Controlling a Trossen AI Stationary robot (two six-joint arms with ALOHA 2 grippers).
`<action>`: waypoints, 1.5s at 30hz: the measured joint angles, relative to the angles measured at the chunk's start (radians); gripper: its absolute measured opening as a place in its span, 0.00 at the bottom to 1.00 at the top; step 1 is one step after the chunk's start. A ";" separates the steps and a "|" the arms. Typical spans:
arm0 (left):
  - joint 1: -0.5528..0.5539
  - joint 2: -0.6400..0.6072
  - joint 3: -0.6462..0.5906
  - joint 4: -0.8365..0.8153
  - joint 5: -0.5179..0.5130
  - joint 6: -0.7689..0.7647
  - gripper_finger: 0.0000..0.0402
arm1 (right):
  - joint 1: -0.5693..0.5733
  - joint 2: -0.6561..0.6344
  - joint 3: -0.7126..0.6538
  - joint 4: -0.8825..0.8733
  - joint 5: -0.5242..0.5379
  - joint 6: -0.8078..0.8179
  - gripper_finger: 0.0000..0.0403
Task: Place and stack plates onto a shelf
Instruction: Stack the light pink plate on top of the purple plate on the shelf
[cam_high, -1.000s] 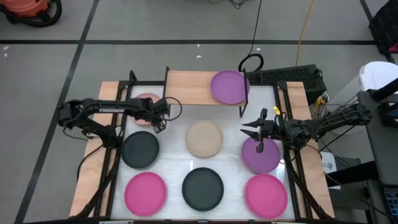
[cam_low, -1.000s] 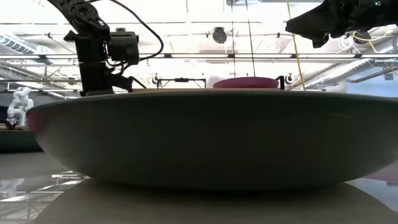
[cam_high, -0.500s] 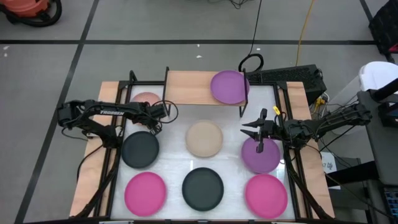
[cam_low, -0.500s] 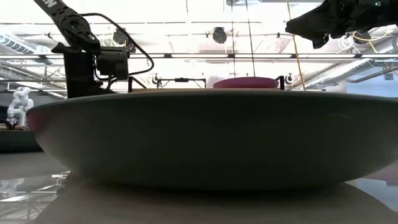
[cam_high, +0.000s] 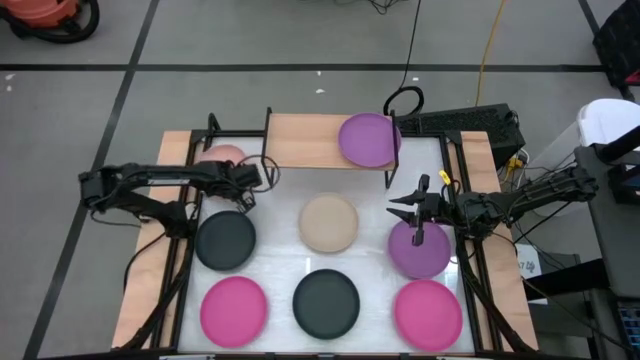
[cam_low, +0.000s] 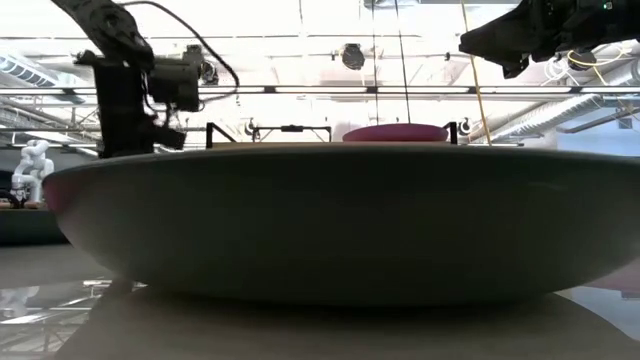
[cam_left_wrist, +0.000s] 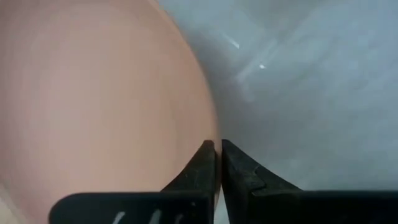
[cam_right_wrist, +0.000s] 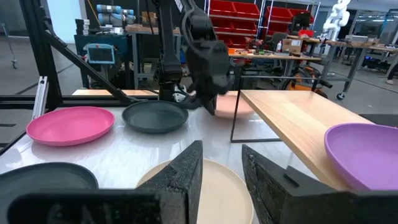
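Left gripper is clenched on the very rim of the light pink plate, near the tabletop's far-left corner, beside the shelf. Thin edge grip: I'd expect the plate to pivot or slip out on lift, or clip the shelf edge going over. One purple plate already sits on the shelf's right end. Right gripper hovers released over another purple plate.

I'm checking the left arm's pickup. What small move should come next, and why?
Probably lift. The left gripper looks closed on the rim of the round matte light pink plate, which sits low on the white tabletop beside the light-wood shelf. The right gripper waits over the purple plate.
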 joint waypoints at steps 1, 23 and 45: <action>0.000 -0.024 0.015 -0.032 -0.014 -0.016 0.03 | 0.000 0.000 0.000 0.000 0.000 0.000 0.24; -0.164 -0.048 0.709 0.236 -0.103 0.531 0.03 | -0.001 -0.001 0.000 0.167 0.006 -0.087 0.24; -0.178 0.725 1.231 0.315 0.151 1.065 0.03 | 0.095 -0.081 0.000 0.276 -0.024 -0.186 0.24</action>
